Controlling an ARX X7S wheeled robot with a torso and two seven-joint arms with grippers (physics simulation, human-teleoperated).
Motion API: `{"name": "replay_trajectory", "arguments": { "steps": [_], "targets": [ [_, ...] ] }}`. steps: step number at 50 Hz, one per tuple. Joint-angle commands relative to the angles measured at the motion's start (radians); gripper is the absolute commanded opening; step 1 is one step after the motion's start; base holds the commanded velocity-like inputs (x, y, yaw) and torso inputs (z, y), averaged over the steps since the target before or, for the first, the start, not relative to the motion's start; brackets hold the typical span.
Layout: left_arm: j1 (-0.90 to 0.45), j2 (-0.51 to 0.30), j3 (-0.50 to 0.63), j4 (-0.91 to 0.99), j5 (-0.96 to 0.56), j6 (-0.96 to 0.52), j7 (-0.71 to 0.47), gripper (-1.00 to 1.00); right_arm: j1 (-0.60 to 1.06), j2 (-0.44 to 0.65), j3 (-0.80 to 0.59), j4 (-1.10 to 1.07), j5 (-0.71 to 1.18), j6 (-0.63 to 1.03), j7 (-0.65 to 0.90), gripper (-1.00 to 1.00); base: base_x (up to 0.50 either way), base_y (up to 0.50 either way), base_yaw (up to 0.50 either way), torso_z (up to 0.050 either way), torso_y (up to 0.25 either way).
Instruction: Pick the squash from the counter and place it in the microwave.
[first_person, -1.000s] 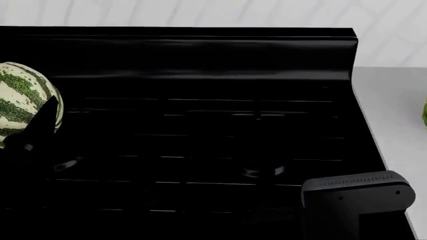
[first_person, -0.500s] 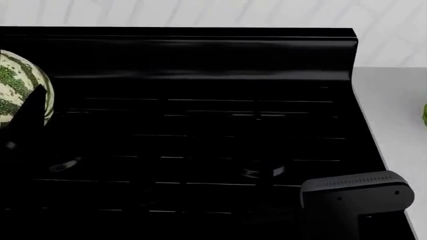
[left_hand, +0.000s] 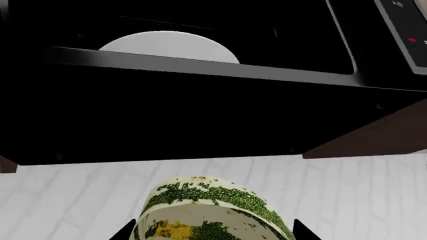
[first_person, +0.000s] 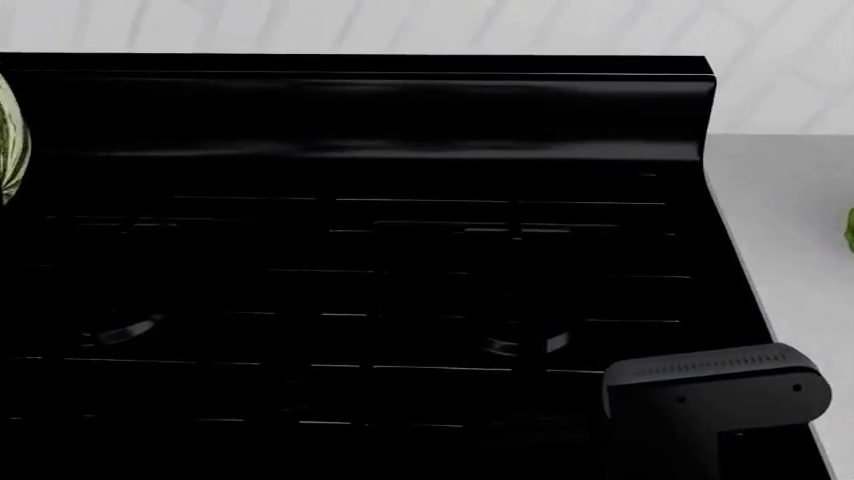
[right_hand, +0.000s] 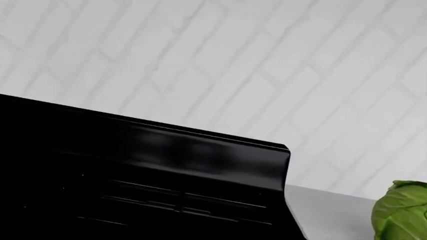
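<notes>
- In my head view, the squash (first_person: 8, 140) is only a thin striped sliver at the far left edge. Half a second ago a large part of it showed there with a dark finger across it, so it has travelled up and out to the left.
- In my left wrist view, the left gripper (left_hand: 212, 231) holds the squash (left_hand: 212, 212), with a dark fingertip (left_hand: 124, 231) showing on each side of it and both pressed against its flanks.
- Beyond the squash that view shows white brick wall tile (left_hand: 347, 190) and, past it, the open microwave (left_hand: 200, 100) with its white turntable plate (left_hand: 170, 46) inside. The squash is well apart from the cavity.
- Across the middle of my head view, the black stove top (first_person: 400, 270) and its raised back panel (first_person: 387, 110) are unchanged from the earlier frames.
- The right arm (first_person: 714, 400) sits at lower right, where it was before. I cannot tell the right pincer's opening, as no fingers show in any view.
- The white counter (first_person: 787, 230) lies right of the stove, with the green cabbage (right_hand: 400, 210) on it.
</notes>
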Motion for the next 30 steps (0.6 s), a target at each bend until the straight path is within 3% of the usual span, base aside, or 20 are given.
{"name": "replay_trajectory", "arguments": {
  "steps": [1,11,20,30],
  "targets": [
    [0.01,0.061,-0.013,-0.044,0.074,0.199,0.051,-1.0,0.002,-0.018,0.031,0.01,-0.008,-0.013,-0.026,1.0,0.0,0.0,0.0,0.0,0.0],
    [-0.009,0.067,0.007,-0.037,0.119,0.252,0.063,-1.0,0.004,-0.017,0.031,0.014,-0.004,-0.02,-0.027,1.0,0.0,0.0,0.0,0.0,0.0],
    [-0.153,0.017,0.067,0.017,0.134,0.075,0.022,-1.0,0.007,-0.016,0.031,0.01,0.001,-0.019,-0.027,1.0,0.0,0.0,0.0,0.0,0.0],
    [-0.249,-0.004,0.11,0.031,0.148,-0.002,0.012,-1.0,0.002,-0.018,0.033,0.013,0.005,-0.031,-0.026,1.0,0.0,0.0,0.0,0.0,0.0]
  ]
}}
